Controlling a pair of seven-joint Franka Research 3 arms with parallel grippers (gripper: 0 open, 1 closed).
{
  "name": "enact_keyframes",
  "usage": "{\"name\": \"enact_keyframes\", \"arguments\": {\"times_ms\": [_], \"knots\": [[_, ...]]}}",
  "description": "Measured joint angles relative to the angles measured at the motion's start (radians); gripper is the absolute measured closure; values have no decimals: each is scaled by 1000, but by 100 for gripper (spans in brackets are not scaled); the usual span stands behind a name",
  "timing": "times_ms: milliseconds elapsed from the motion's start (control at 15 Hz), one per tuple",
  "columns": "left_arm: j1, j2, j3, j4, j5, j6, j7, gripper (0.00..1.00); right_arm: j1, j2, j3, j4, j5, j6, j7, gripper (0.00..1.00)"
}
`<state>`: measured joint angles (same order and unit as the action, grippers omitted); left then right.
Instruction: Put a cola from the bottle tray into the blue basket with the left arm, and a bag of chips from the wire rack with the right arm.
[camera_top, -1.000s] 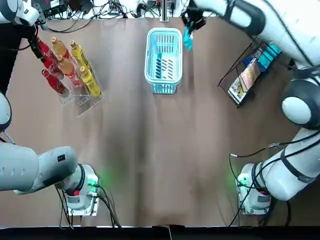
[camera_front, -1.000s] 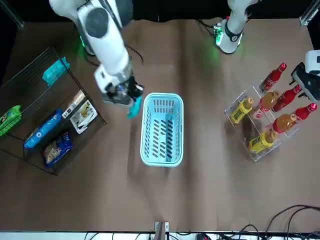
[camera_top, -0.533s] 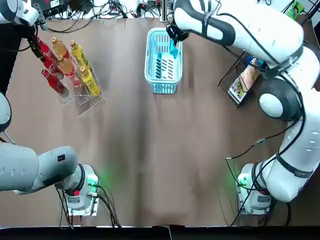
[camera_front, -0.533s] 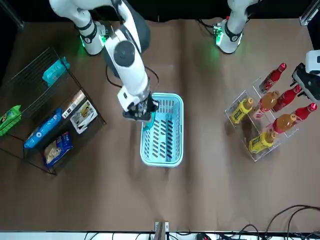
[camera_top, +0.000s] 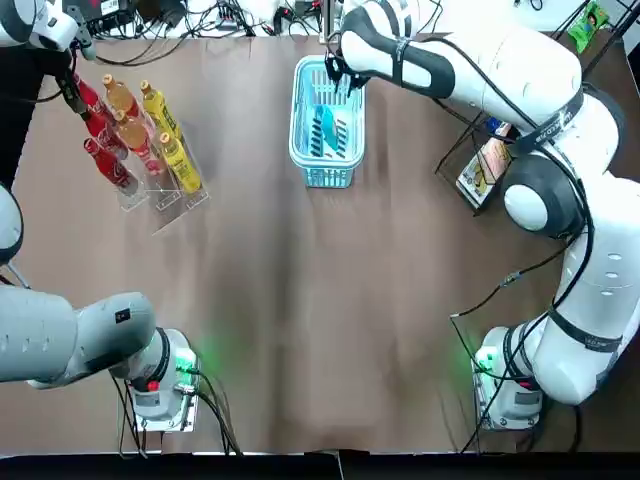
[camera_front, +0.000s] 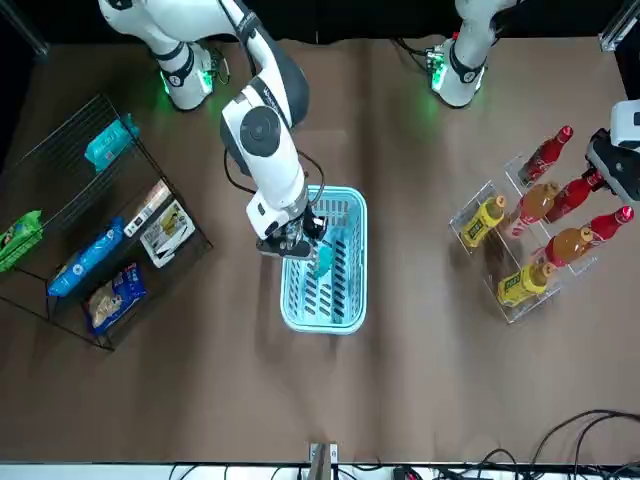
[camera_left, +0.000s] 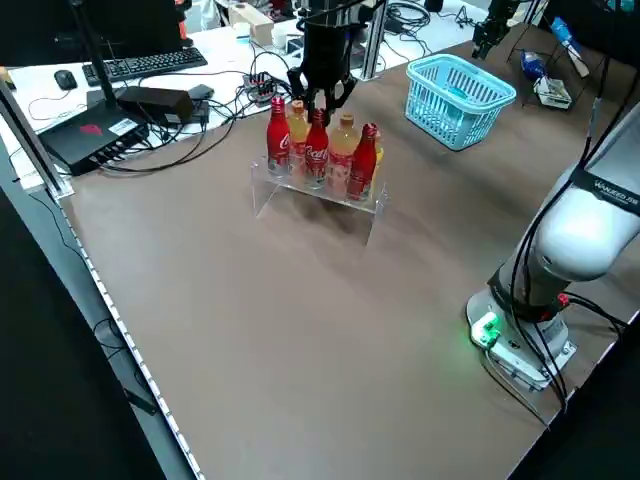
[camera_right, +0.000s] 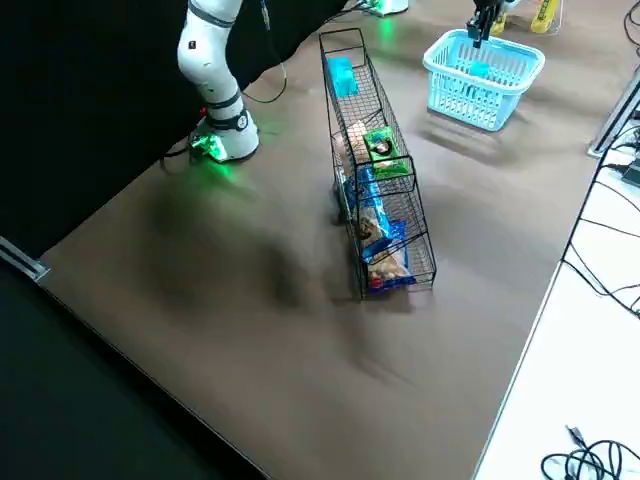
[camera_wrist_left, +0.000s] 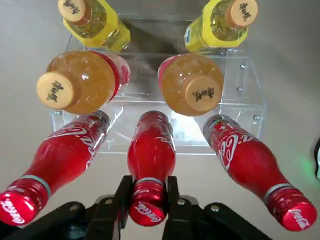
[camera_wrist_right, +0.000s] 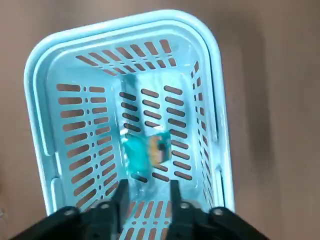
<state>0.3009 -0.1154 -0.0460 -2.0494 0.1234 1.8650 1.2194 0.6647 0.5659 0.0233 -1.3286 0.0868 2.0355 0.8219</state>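
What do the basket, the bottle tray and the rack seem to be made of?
Basket: likely moulded plastic, pale blue, slightly glossy; slotted walls and a rolled rim.
Bottle tray: seemingly clear acrylic, glossy; the table shows through it.
Rack: thin dark metal wire, probably coated; an open grid with bags visible through it.

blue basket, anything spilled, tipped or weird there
Nothing stands out. The light blue slotted plastic basket sits upright on the brown table, the teal chip bag is inside it, and the right gripper hangs open above. The left gripper grips a red cola bottle in the clear tray.
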Motion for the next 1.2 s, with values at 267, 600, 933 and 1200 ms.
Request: {"name": "enact_keyframes", "arguments": {"times_ms": [267, 600, 933, 1200], "knots": [[0, 0, 0, 0, 0, 0, -2, 68, -1, -7, -10, 18, 0, -116, 0, 24], [-3, -8, -3, 19, 0, -14, -23, 68, -104, -103, -31, 45, -1, -288, -125, 24], [-3, -26, -3, 127, 0, -166, -28, 68, -278, -225, -35, 49, 0, -403, -374, 19], [-4, -36, -57, 289, 21, -351, -162, 68, -395, -311, -37, 49, -21, -516, -622, 11]]}}
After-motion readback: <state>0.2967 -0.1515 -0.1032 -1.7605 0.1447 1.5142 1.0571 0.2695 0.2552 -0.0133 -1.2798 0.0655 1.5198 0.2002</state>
